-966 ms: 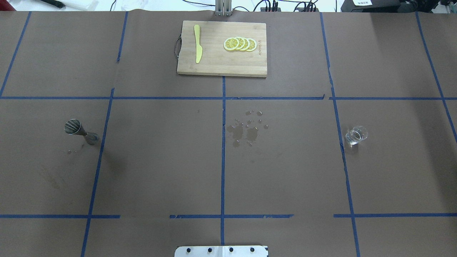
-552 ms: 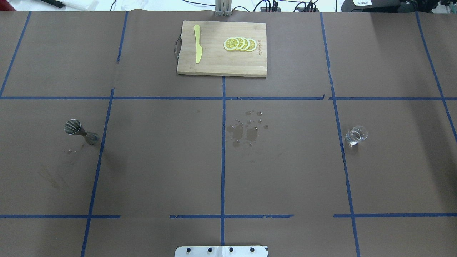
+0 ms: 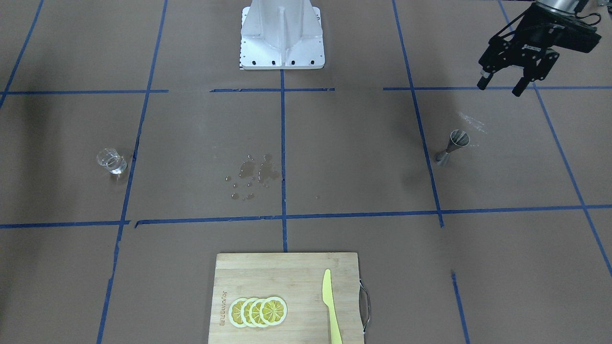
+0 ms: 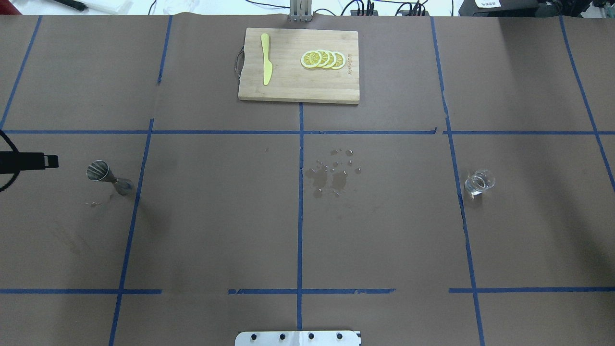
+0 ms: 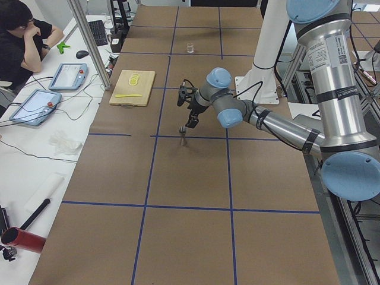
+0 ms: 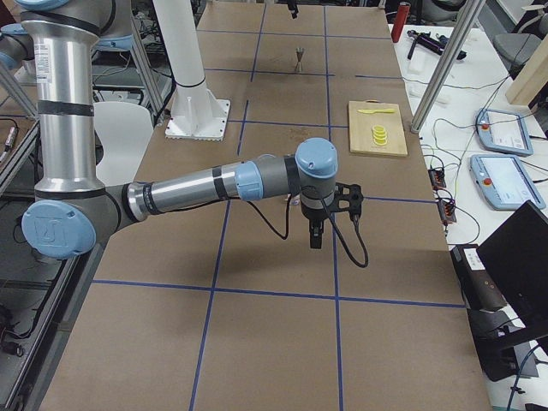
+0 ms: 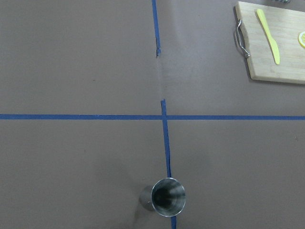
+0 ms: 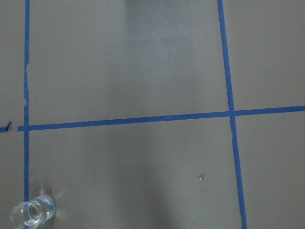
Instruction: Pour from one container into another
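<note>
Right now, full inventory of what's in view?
cup: 1, clear glass, upright on the table's right side
jigger: 1, grey metal, upright on the left side
board: 1, wood, far centre
knife: 1, yellow, on the board's left half
lemon slices: 4, yellow, overlapping on the board's right half
spill: 1 patch of drops, wet, table centre
tape: grid lines, blue, across the brown table
base plate: 1, white, near edge centre
person: 1, dark top, seated at the side bench
left gripper: 1, black, in the air near the jigger, open
right gripper: 1, black, above the table, open
</note>
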